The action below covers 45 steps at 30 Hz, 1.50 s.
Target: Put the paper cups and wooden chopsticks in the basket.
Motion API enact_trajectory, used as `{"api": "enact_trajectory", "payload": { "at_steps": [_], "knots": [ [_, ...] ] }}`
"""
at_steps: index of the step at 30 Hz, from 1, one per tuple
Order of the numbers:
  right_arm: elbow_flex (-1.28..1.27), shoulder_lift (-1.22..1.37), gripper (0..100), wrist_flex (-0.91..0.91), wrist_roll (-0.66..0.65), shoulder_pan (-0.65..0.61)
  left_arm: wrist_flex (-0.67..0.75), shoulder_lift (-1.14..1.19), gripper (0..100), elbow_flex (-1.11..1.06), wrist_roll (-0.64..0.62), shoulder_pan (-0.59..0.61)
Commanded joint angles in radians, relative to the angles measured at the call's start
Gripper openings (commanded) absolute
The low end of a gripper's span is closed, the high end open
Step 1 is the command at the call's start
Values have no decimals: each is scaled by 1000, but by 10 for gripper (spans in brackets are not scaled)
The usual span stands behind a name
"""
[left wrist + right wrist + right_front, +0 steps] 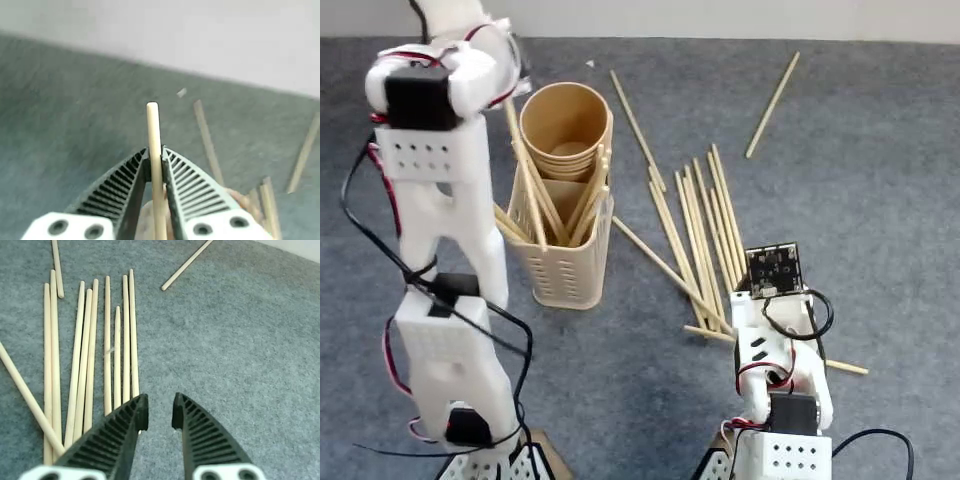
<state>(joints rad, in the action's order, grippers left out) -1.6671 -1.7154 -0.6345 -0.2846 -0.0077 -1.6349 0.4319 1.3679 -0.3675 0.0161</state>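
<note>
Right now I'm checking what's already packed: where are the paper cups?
In the high view the paper cups sit nested in the far end of the basket, left of the loose chopsticks on the table, beside the chopstick the left gripper holds.

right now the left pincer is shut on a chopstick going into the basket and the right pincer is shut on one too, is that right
Not quite: the right pincer is open and empty above the loose chopsticks on the carpet, as the right wrist view shows. The left pincer is indeed shut on a chopstick going into the basket.
</note>
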Motion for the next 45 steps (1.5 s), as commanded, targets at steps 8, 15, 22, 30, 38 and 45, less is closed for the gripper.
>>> {"api": "enact_trajectory", "payload": {
  "at_steps": [8,15,22,30,38,45],
  "knots": [
    [-124,-13,94,-4,9,5,28,-77,4,298,221,-81],
    [-124,-13,94,-4,9,5,20,-239,4,295,350,-154],
    [-124,-13,94,-4,11,5,109,-275,4,295,476,-185],
    [-124,-13,94,-2,11,5,5,-516,4,298,583,-186],
    [-124,-13,94,-2,11,-13,-160,-924,3,-183,569,-64],
    [-124,-13,94,-4,11,-12,256,-1153,3,-889,512,-163]
  ]
}}
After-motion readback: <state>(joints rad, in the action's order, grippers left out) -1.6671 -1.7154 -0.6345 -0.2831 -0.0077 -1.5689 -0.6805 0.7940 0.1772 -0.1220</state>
